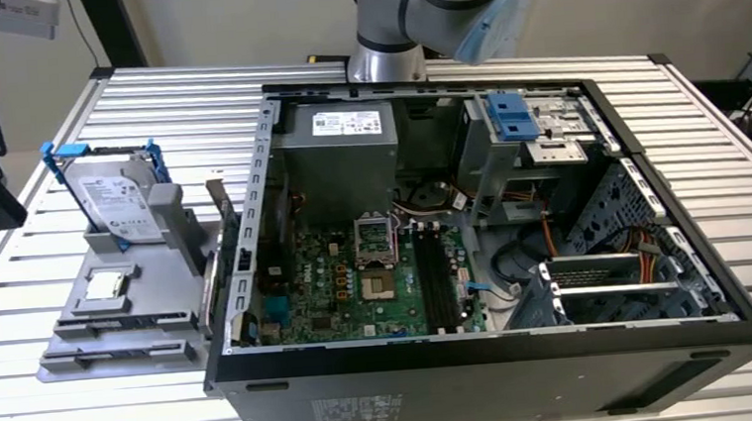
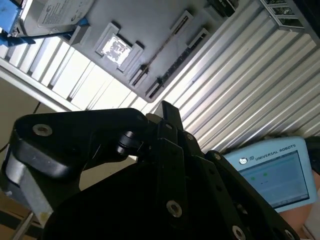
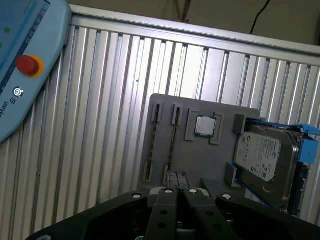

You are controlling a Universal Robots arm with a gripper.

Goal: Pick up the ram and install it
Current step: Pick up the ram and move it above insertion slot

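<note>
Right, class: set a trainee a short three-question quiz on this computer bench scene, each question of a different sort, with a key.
1. True or false: the hard drive sits inside the computer case.
2. Where is the processor chip? A) on the grey tray, between the ram and the hard drive; B) inside the computer case; C) on top of the hard drive.
3. What, if anything, do the fingers hold?
Key: 1 false, it stands on the grey tray. 2 A. 3 Nothing: they are shut and empty, and the ram rests in its holder on the grey tray.
</note>
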